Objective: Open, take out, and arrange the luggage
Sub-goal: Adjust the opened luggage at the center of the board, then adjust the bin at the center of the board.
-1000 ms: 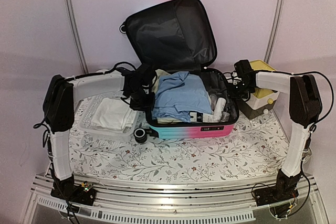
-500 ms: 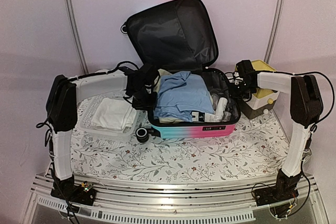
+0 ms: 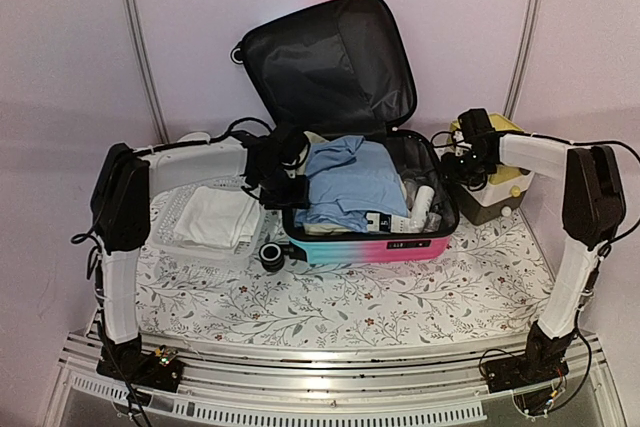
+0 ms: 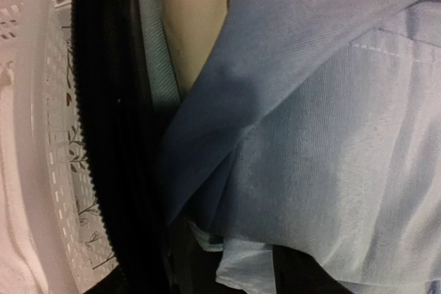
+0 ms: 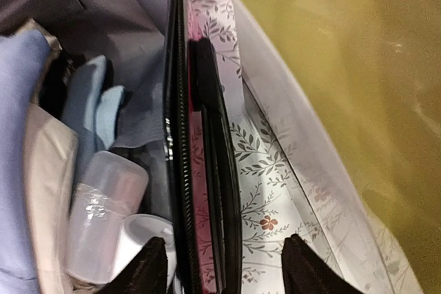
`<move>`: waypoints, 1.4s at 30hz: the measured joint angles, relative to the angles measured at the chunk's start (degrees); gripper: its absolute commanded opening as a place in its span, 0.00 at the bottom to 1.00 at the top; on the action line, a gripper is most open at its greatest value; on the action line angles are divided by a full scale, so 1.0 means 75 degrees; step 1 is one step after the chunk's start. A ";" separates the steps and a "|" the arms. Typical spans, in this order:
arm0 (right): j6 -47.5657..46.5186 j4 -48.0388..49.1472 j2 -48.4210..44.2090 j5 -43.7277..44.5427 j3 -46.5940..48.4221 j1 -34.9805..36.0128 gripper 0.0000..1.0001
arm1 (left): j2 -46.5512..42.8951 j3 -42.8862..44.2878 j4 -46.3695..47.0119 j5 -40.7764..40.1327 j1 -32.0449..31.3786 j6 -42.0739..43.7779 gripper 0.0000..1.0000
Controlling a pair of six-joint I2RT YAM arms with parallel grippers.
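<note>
Lying open, the luggage (image 3: 365, 244) shows pink-to-turquoise shell, raised black-lined lid (image 3: 330, 62), blue clothing (image 3: 345, 182) inside; right jaws gape astride its rim (image 5: 180, 135), empty; left jaws: cannot tell.

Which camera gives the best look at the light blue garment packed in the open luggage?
Top external: it shows the whole light blue garment lying folded on top inside the open luggage. The left wrist view is filled with its fabric up close, with no outline. The right wrist view catches only a strip at its left edge.
</note>
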 measured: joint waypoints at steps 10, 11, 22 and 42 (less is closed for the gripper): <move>0.0149 -0.0157 -0.1204 -0.0032 0.0000 0.0061 0.78 | -0.1174 -0.0487 0.0082 -0.0303 -0.0050 0.0213 0.83; 0.0149 -0.0154 -0.1276 -0.0082 0.0000 0.0061 0.78 | -0.1475 -0.0629 0.0093 -0.0373 -0.0047 0.0236 0.83; 0.0050 -0.0082 -0.2046 -0.1291 -0.0073 0.0251 0.79 | -0.3465 -0.3587 0.0615 -0.0195 0.1125 0.0495 0.82; 0.0015 -0.0044 -0.2098 -0.1626 -0.0321 0.0323 0.79 | -0.3625 -0.4374 0.1775 0.1944 0.1381 0.0836 0.75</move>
